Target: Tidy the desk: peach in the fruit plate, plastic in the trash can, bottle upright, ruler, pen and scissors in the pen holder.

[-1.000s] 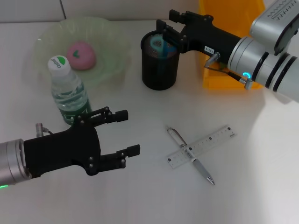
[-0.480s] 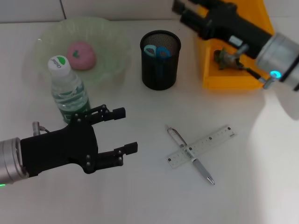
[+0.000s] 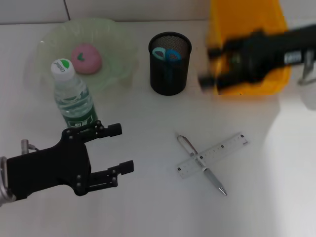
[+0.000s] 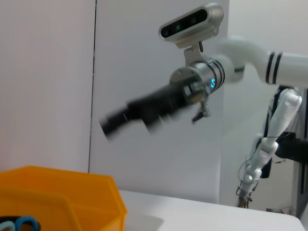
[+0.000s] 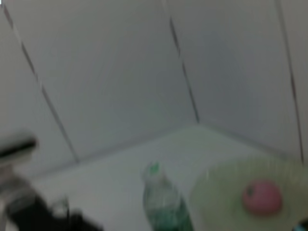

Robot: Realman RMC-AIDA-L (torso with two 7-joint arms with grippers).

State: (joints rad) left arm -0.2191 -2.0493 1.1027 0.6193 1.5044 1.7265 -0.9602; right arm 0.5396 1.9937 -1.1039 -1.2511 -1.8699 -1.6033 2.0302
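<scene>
The left tool [image 3: 118,150] is low over the white bench [image 3: 148,207], in front of the bottle [image 3: 73,98]. Its two fingers are spread wide apart and nothing is between them. The bottle stands upright, with its white and green cap on top, just in front of the fruit plate [image 3: 118,44]. The peach [image 3: 86,58] lies in this pale green plate.

The black mesh pen holder [image 3: 169,74] stands to the right of the plate. The scissors [image 3: 165,53] are inside it, and their blue handles show at the top. The ruler [image 3: 212,154] and the pen [image 3: 201,165] lie on the bench, crossing each other and touching.

The right tool [image 3: 210,74] is in the air in front of the yellow bin [image 3: 244,19], to the right of the pen holder. It is blurred in both views that show it, but its fingers are apart and it holds nothing.
</scene>
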